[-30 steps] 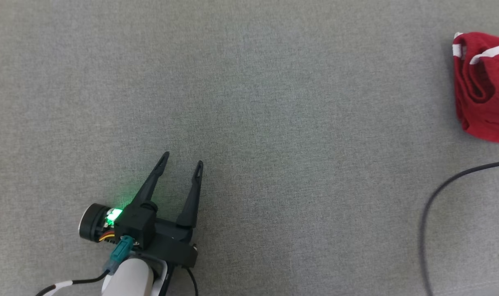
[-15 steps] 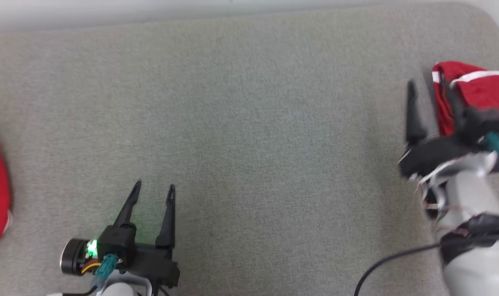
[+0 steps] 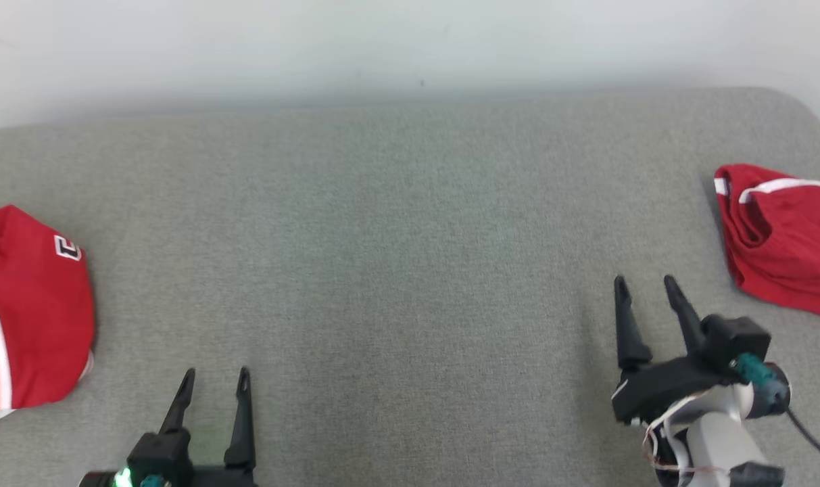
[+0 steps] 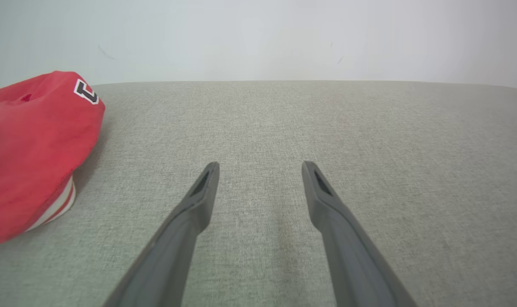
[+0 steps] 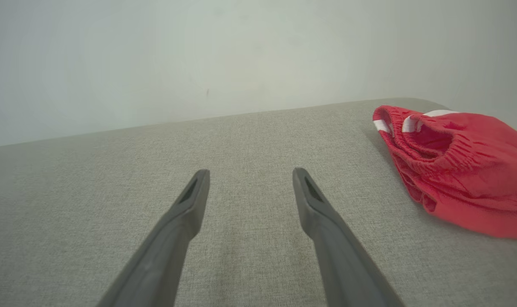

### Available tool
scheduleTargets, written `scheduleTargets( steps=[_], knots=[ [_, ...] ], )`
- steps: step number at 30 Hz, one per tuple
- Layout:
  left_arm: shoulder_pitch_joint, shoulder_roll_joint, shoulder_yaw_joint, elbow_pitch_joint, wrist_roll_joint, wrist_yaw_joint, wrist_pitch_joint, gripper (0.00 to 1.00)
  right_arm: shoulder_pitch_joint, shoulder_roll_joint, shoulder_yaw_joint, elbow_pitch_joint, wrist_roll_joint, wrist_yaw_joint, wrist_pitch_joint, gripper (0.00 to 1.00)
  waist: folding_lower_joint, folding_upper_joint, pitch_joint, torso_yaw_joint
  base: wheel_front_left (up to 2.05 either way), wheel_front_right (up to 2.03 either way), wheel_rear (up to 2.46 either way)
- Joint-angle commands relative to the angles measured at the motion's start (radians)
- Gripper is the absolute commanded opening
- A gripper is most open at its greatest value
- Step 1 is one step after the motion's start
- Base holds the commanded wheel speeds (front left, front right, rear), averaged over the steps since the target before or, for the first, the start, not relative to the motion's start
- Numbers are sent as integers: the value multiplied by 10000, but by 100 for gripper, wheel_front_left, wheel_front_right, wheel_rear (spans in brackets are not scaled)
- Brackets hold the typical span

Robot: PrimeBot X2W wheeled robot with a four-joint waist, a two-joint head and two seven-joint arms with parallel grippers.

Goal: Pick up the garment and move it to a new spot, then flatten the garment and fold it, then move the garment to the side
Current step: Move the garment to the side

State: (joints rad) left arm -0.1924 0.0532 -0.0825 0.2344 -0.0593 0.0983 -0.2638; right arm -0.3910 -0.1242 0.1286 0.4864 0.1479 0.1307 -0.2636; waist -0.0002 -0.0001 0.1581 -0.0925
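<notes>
A red garment with white trim [image 3: 785, 237] lies bunched at the right edge of the grey cushioned surface [image 3: 410, 257]; the right wrist view shows it [image 5: 458, 166] to the right of my fingers. Another red garment with white stripes and a small logo [image 3: 24, 311] lies at the left edge, also in the left wrist view [image 4: 32, 149]. My left gripper [image 3: 215, 376] stands open and empty at the bottom left. My right gripper [image 3: 645, 283] stands open and empty at the lower right, a little left of the right garment and apart from it.
A pale wall [image 3: 410, 47] runs behind the far edge of the surface. The surface's right far corner is rounded [image 3: 788, 108]. A dark cable [image 3: 815, 439] trails from my right wrist.
The head camera has tilted up, so the wall and both garments now show. My right gripper has drawn back and down from the right garment. My left gripper stays open.
</notes>
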Motion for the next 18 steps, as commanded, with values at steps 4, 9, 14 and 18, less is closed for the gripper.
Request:
scheduleTargets(
  steps=[4, 9, 14, 18],
  knots=[
    [531, 3, 320, 51, -6, 55, -5, 100, 674, 161, 137, -256, -269, 0, -7, 100, 2, 1, -592, 235, 0, 0, 0],
    [1050, -5, 571, 13, 6, 2, -5, 100, 1258, 404, 175, -479, -431, 0, -7, 100, 2, 1, -991, 177, 0, 0, 0],
    [1414, -11, 721, -4, 111, -61, -5, 100, 1729, 544, 40, -734, -537, 0, -8, 100, 2, 1, -1264, 146, 0, 0, 0],
    [1513, -16, 820, -70, 121, -51, -5, 100, 2025, 643, -80, -967, -616, 0, -8, 100, 2, 1, -1355, 138, 0, 0, 0]
  ],
)
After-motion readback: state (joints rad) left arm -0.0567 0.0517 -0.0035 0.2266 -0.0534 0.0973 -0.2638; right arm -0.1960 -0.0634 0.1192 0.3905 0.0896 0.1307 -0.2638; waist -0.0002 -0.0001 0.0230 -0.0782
